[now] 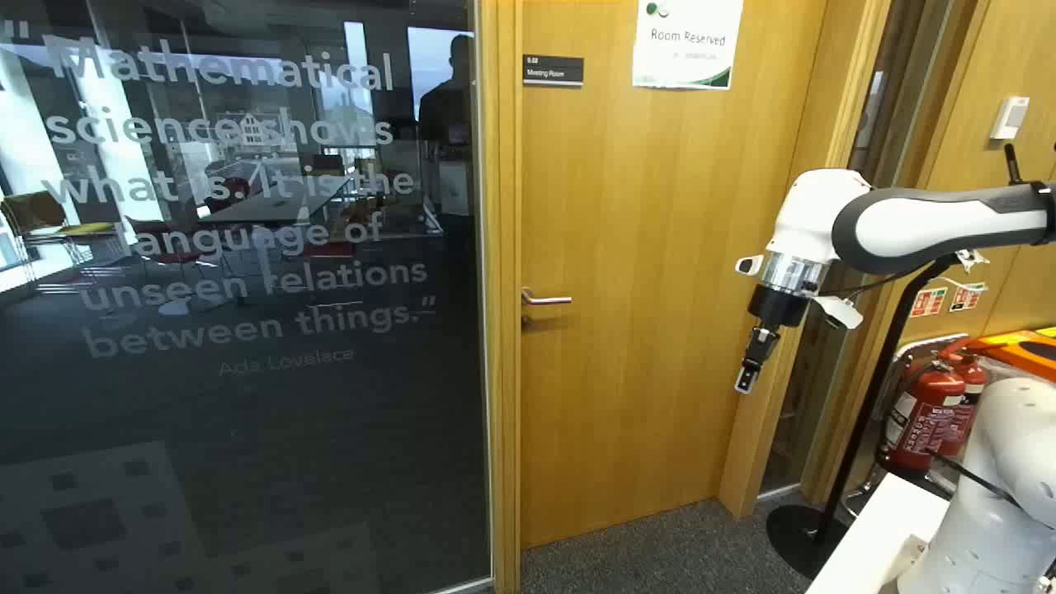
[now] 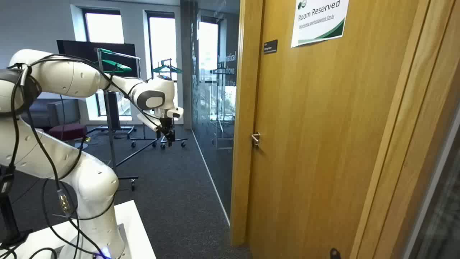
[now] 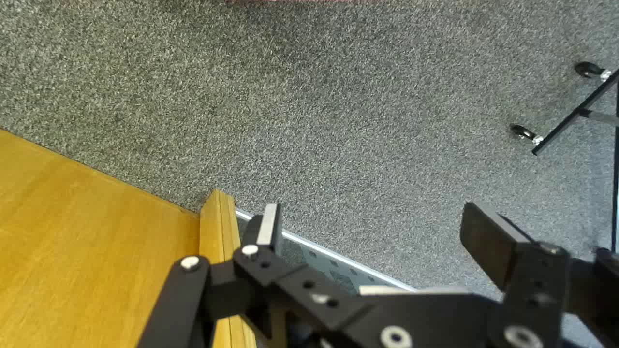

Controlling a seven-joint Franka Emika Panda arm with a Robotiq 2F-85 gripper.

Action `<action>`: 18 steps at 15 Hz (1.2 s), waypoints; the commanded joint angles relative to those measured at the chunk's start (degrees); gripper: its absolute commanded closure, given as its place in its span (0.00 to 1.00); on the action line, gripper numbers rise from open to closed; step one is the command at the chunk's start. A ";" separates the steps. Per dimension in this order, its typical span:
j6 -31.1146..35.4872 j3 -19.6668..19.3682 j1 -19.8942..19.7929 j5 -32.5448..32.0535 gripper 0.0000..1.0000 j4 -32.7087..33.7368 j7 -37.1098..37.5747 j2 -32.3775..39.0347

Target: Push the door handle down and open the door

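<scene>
"How does the gripper (image 3: 379, 229) stand?"

"Spread wide. The wrist view has its two fingers (image 3: 488, 241) far apart, with grey carpet (image 3: 362, 121) seen through the gap, so it has hold of nothing."

"Where's the door handle (image 1: 549, 300), then?"

"Well apart from the gripper in both exterior views. It sits at one edge of the door (image 1: 652, 247), just beside the frame (image 1: 502, 206)."

"And how does it look?"

"A slim silver-grey lever, curved at the root, its bar lying level. The wood around it is smooth and light brown, and the door looks shut."

"Do the views agree?"

"Each adds something. The handle shows only in the exterior views; the wrist view takes in a bare stretch of door. In an exterior view the handle (image 2: 255, 136) is strongly foreshortened, yet the paper notice (image 2: 320, 21) above gives up its second line, 'Workshop participants Only'."

"Anything farther off?"

"Yes, well behind the robot arm (image 2: 95, 180): green hangers (image 2: 122, 67) and tall windows (image 2: 162, 39), in an exterior view."
</scene>
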 commanded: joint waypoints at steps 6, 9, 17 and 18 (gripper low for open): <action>10.34 7.42 -7.21 -5.51 0.00 1.96 10.20 9.96; 20.67 11.15 -10.86 -7.99 0.00 5.20 20.73 20.68; 27.89 11.39 -15.74 -24.11 0.00 23.18 53.90 43.12; 27.43 9.88 -15.23 -24.71 0.00 25.03 56.64 44.34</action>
